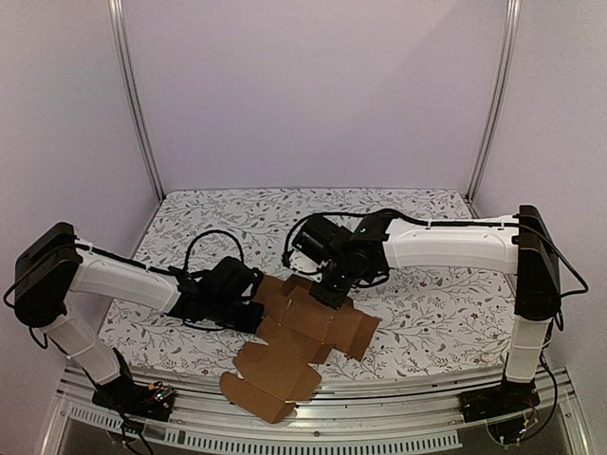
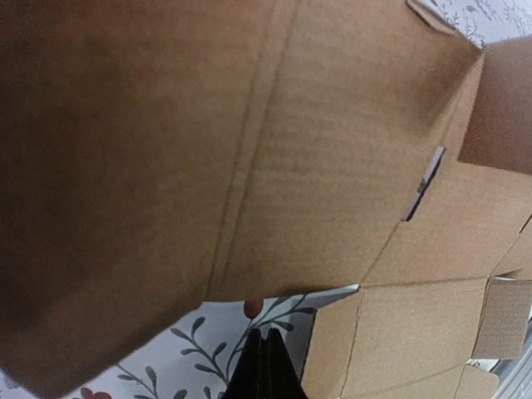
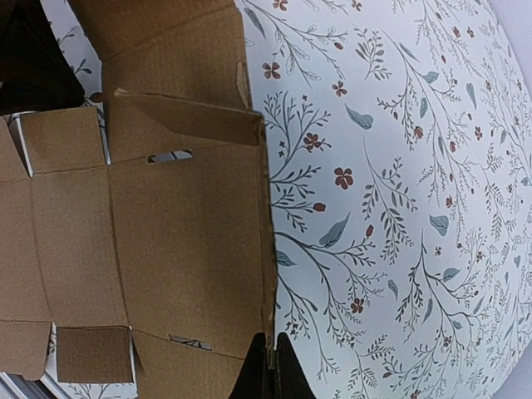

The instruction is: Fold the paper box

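The paper box (image 1: 302, 332) is a flat brown die-cut cardboard sheet with several flaps, lying near the table's front edge, its near flap overhanging the edge. My right gripper (image 1: 333, 297) sits at the sheet's far side. In the right wrist view my right gripper (image 3: 270, 342) is shut on the edge of a raised panel of the paper box (image 3: 166, 233). My left gripper (image 1: 250, 308) is at the sheet's left side. In the left wrist view my left gripper (image 2: 264, 332) is shut with nothing between its fingers, just below a tilted panel of the paper box (image 2: 332, 166).
The table (image 1: 427, 313) has a white floral-patterned cover. A metal rail (image 1: 398, 415) runs along its front edge. Two upright frame posts (image 1: 133, 95) stand at the back corners, against lilac walls.
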`<state>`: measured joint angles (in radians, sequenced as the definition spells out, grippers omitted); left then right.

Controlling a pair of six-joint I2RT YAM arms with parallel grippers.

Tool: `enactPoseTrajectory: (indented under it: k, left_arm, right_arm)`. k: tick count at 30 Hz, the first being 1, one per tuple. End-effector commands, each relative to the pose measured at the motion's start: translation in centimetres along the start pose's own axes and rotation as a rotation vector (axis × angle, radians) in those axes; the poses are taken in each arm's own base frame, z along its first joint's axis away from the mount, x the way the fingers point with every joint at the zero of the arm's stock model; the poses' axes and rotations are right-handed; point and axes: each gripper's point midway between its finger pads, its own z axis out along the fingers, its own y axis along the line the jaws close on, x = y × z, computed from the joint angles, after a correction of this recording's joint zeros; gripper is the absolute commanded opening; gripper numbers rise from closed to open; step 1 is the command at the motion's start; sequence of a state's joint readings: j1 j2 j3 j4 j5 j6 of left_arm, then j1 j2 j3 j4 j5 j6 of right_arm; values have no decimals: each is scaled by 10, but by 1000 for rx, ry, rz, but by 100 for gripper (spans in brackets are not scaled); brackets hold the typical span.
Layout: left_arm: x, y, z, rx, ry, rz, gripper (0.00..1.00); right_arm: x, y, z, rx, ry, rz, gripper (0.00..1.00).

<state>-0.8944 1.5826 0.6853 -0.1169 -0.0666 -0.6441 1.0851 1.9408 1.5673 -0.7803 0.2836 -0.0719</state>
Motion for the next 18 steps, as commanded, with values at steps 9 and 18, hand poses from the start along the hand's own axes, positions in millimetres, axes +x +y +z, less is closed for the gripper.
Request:
enactPoseTrajectory:
  k: [9, 18]
  left_arm:
    - [3, -44, -15, 159, 12, 26, 0]
    - [3, -65, -21, 211, 4, 29, 0]
  right_arm:
    - [-4, -11, 3, 44, 3, 45, 0]
    - [-1, -10, 0, 44, -1, 51, 0]
